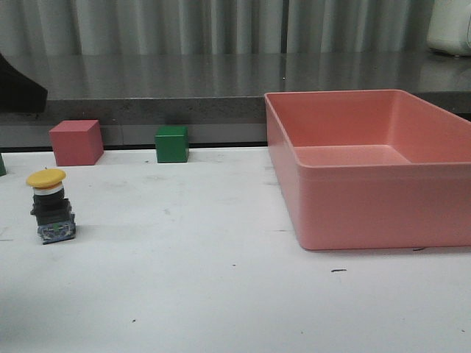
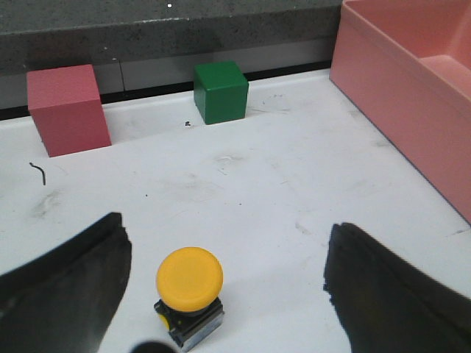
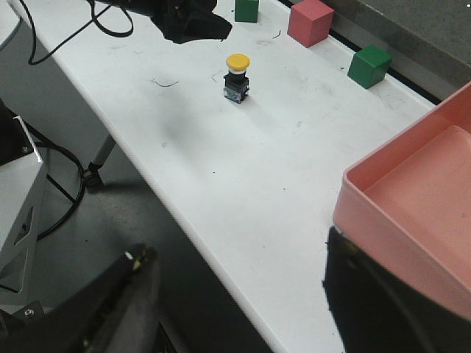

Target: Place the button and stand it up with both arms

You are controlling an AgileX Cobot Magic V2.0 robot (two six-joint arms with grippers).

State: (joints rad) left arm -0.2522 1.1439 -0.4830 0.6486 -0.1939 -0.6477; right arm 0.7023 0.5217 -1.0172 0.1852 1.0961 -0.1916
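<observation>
The button (image 1: 50,206) stands upright on the white table (image 1: 221,294) at the left, yellow cap up, block base down. In the left wrist view the button (image 2: 189,283) sits between the fingers of my left gripper (image 2: 227,228), nearer one finger (image 2: 66,287), and touches neither. The left gripper is open and empty. My right gripper (image 3: 235,246) is open and empty, high over the table's front edge, far from the button (image 3: 237,73). The right wrist view shows the left gripper (image 3: 188,22) just behind the button. Only a fingertip of the left gripper shows in the front view.
A large pink bin (image 1: 368,169) fills the right side of the table. A red cube (image 1: 76,142) and a green cube (image 1: 171,144) stand at the back edge behind the button. Another green cube (image 3: 247,9) stands further left. A dark ledge runs behind the table.
</observation>
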